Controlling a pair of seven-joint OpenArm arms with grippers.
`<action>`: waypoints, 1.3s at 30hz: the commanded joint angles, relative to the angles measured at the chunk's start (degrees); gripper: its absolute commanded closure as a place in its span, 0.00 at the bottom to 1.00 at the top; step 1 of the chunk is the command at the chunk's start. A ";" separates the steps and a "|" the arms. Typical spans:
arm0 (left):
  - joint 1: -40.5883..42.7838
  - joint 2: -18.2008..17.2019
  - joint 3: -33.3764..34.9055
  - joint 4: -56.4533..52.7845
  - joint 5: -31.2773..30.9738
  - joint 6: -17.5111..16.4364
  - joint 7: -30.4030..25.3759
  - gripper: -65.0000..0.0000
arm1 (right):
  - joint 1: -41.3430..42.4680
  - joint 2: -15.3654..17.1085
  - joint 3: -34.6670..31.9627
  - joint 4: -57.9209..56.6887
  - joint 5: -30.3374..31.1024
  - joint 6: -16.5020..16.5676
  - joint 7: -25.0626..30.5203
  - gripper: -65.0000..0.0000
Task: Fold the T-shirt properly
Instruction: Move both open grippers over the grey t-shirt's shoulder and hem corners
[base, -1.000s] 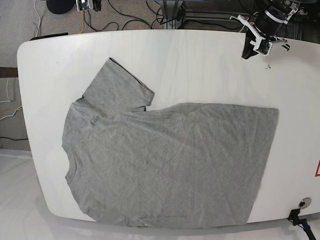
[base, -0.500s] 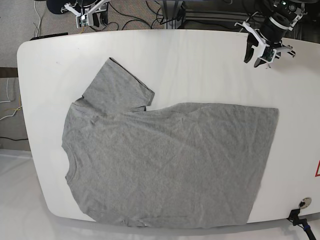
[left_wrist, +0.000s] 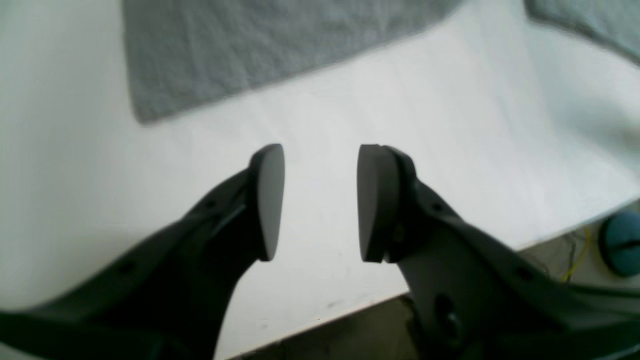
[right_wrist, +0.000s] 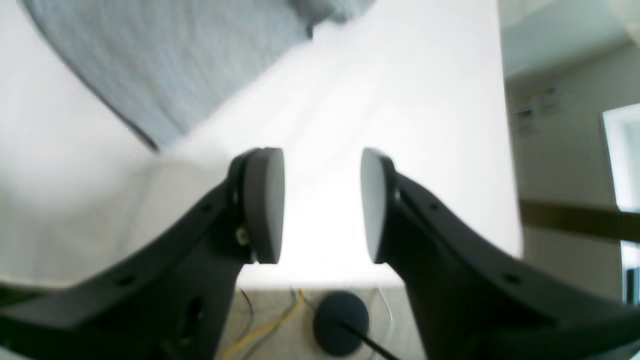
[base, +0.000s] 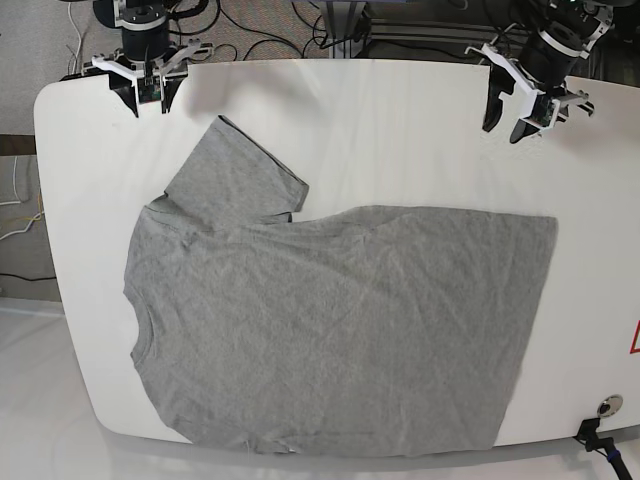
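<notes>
matt grey cloth T-shirt (base: 330, 320); smooth white table (base: 400, 130)

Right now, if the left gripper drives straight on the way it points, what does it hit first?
Probably bare white table. The left gripper, jaws open, aims at tabletop short of the T-shirt hem. Depth is unclear.

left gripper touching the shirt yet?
No, in the base view the left gripper hangs open over bare table, clear of the T-shirt.
</notes>
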 joint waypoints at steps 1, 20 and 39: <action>0.23 0.59 0.01 1.97 -0.37 0.04 -0.84 0.66 | 2.44 0.53 -2.12 0.24 -0.79 -0.81 -0.77 0.63; -15.93 -0.98 -0.72 -18.92 -19.79 -1.32 7.43 0.54 | 9.02 -8.73 12.08 -12.34 6.89 -0.25 0.89 0.64; -19.79 -2.09 0.27 -24.02 -14.67 -3.02 5.08 0.58 | 12.53 -8.69 11.58 -7.62 9.13 13.00 0.73 0.64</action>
